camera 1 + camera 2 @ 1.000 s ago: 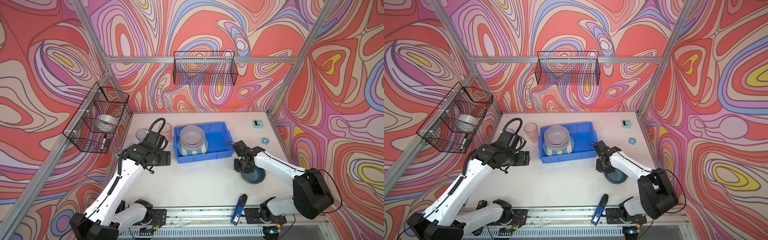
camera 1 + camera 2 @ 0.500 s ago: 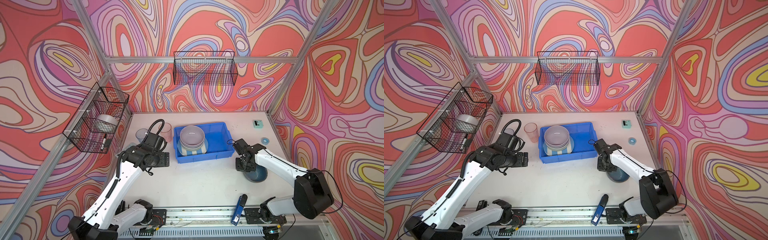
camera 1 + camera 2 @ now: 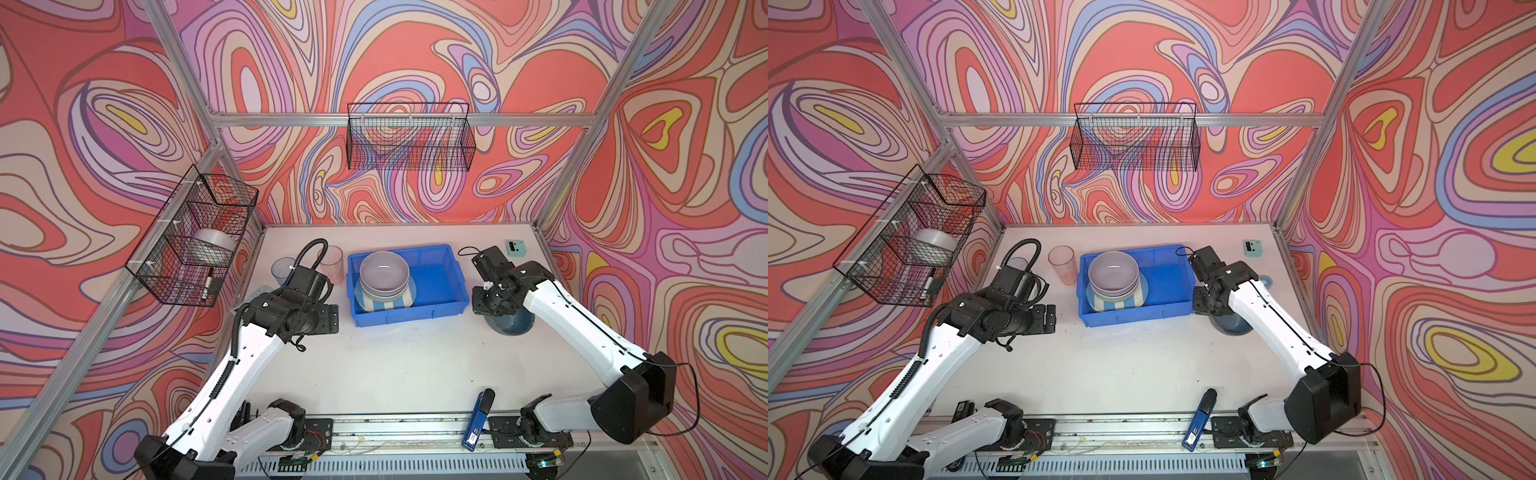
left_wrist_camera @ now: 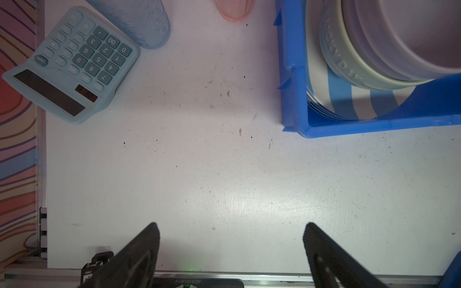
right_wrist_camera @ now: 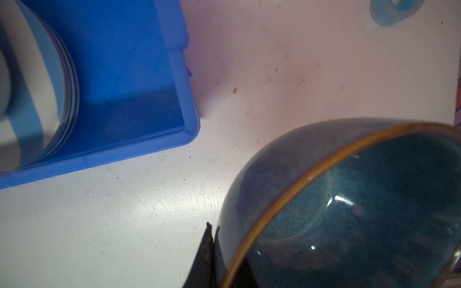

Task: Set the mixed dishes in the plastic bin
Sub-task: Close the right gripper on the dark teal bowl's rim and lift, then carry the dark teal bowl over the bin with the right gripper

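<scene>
1. Standing far left on the table [image 3: 395,365]: blue-grey cup [image 3: 282,268] and pink cup [image 3: 334,266], both outside the bin.
2. Hovering nearer: left claw [image 4: 230,224], fingers spread wide, nothing between them.
3. Sitting mid-table: blue bin [image 3: 399,320], with striped plate [image 3: 386,304], green bowl [image 4: 349,72] and lavender bowl [image 3: 384,272] stacked at its left end.
4. Clenching the tilted dark blue bowl [image 5: 349,212] by its rim: right claw [image 3: 486,309], just right of the bin's near right corner.

Cannot see much of dark blue bowl [image 3: 513,325] beneath right arm [image 3: 577,311], nor all of grey-blue cup [image 3: 281,268] behind left arm [image 3: 249,357].
</scene>
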Action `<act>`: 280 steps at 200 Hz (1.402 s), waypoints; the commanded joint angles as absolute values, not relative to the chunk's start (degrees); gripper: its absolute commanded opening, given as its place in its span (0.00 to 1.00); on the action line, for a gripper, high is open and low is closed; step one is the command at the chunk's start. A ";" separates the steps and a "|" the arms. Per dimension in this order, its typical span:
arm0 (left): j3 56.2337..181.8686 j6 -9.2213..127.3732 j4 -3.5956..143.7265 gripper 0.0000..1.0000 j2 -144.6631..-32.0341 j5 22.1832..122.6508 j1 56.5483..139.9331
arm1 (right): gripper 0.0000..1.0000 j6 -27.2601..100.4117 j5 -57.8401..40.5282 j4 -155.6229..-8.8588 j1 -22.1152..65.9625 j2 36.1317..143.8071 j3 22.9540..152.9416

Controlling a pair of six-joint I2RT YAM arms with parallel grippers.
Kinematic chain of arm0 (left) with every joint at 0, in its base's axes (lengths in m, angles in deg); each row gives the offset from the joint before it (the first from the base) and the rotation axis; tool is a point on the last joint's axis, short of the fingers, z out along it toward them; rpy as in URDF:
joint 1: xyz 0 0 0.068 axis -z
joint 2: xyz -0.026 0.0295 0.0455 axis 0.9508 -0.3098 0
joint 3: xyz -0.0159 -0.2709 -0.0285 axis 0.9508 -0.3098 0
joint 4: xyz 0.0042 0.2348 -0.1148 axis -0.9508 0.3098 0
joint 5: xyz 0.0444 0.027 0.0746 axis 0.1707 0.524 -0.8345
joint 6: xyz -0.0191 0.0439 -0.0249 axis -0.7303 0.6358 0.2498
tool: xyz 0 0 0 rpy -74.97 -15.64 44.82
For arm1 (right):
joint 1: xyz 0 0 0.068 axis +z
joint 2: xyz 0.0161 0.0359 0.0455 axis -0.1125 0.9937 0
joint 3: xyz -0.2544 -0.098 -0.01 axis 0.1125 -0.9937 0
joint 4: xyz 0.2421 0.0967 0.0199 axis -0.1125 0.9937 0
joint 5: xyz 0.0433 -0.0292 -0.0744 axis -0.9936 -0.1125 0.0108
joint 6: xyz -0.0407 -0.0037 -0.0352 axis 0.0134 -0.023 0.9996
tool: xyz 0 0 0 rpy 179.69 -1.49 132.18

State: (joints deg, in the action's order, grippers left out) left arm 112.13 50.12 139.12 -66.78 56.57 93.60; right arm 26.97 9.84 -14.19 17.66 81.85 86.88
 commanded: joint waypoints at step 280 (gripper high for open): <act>110.15 46.77 142.50 0.94 -61.30 57.07 92.71 | 0.00 74.57 7.62 -11.08 41.36 127.33 148.30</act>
